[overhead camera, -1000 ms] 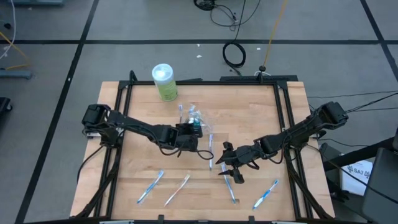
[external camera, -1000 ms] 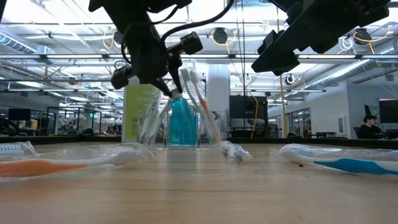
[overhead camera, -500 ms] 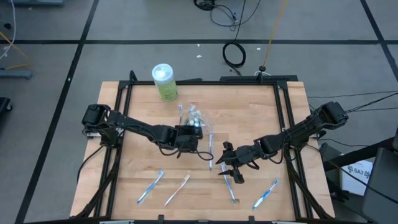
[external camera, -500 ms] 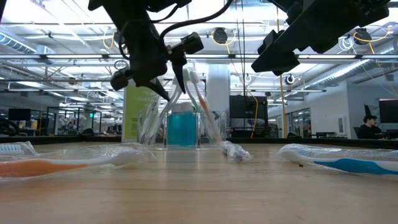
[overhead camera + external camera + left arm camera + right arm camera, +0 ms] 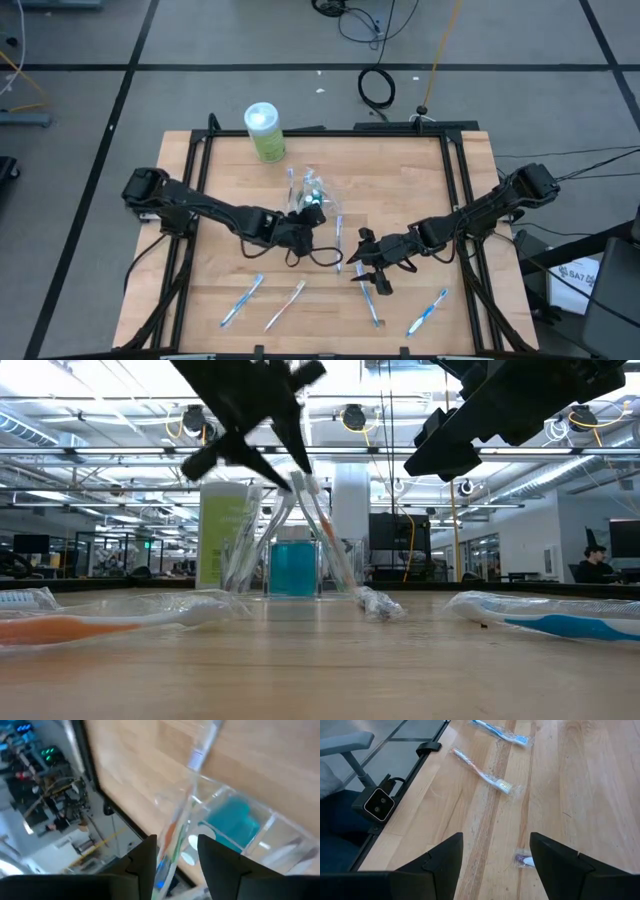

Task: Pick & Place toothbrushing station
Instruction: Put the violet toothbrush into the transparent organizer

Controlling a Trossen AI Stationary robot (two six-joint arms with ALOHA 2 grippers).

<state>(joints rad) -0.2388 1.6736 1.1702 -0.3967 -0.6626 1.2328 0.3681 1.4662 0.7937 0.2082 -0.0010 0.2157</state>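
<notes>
The high view shows a light wooden worktop (image 5: 400, 180) with a black frame, standing on a grey floor with dark lines and some cables. The low view looks across it into a big open hall with ceiling lights and monitors, and a person sits far at the right side. A clear holder (image 5: 312, 190) with a blue bottle stands upright near the middle of the worktop, and some wrapped toothbrushes in it lean inward with their heads up. A green bottle (image 5: 265, 132) with a white cap stands at the far edge. Four wrapped toothbrushes lie flat along the near edge: a blue one (image 5: 241, 299), an orange one (image 5: 285, 305), another blue one (image 5: 372, 303) and one more blue (image 5: 427, 312), all with the long axis diagonal. The left hand (image 5: 296, 232) hangs just beside the holder, fingers spread and empty. The right hand (image 5: 366, 262) is open above the worktop, near the third toothbrush.
</notes>
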